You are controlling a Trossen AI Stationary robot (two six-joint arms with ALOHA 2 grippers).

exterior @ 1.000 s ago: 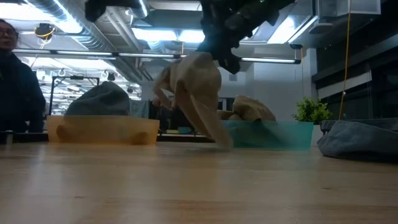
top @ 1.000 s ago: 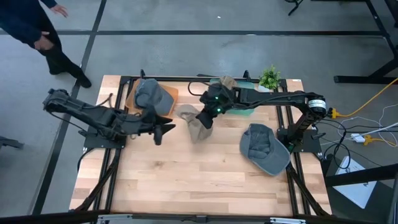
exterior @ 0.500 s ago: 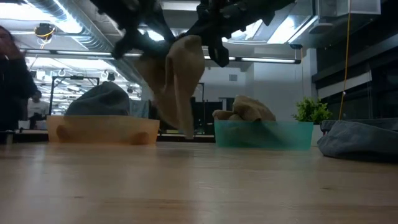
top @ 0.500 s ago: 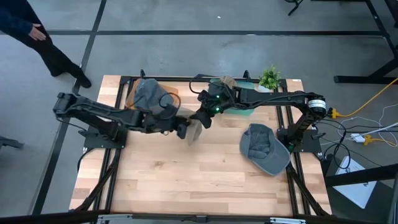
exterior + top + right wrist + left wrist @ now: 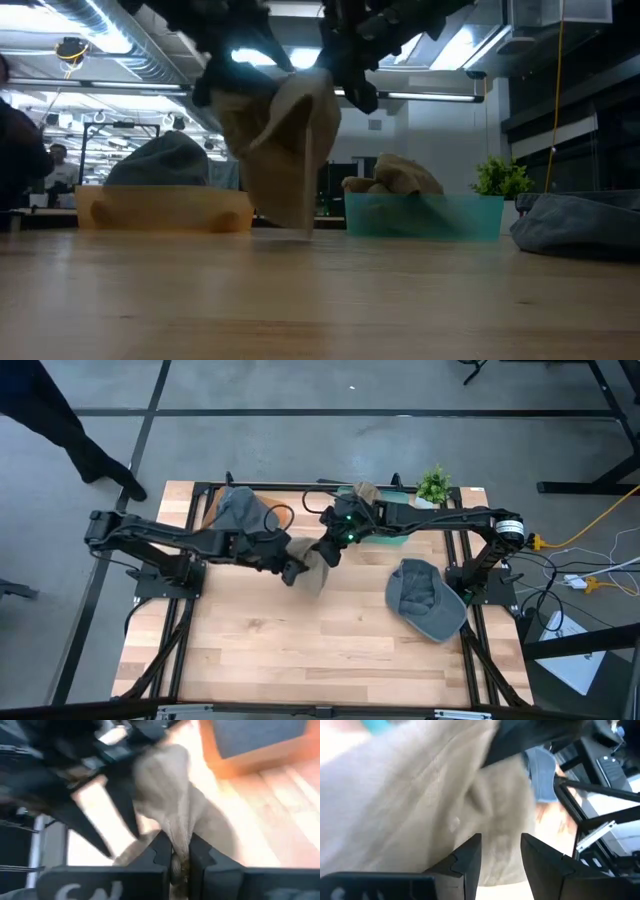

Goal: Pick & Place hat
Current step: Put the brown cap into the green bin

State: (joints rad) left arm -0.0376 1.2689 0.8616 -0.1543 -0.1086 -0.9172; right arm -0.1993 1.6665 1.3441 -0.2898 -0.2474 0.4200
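Tan hat [image 5: 313, 563] hanging above counter [image 5: 300, 640], centre of frame, upper half. Pinched at its top by right end effector [image 5: 329, 554], fingers clamped on fabric. Left end effector [image 5: 293, 572] against hat's left side, fingers narrowly parted; grip cannot be told.

You see a plain tan hat [image 5: 312, 556] hanging between two black grippers, the left gripper [image 5: 292, 572] and the right gripper [image 5: 328, 554], above your pale wood-grain table [image 5: 300, 650]. A grey-blue hat [image 5: 238, 510] fills the orange tray [image 5: 212, 517]; another tan hat [image 5: 395, 174] sits in the teal tray [image 5: 425, 216]. A second grey-blue hat [image 5: 425, 598] and a green plant [image 5: 433, 485] complete your colours.
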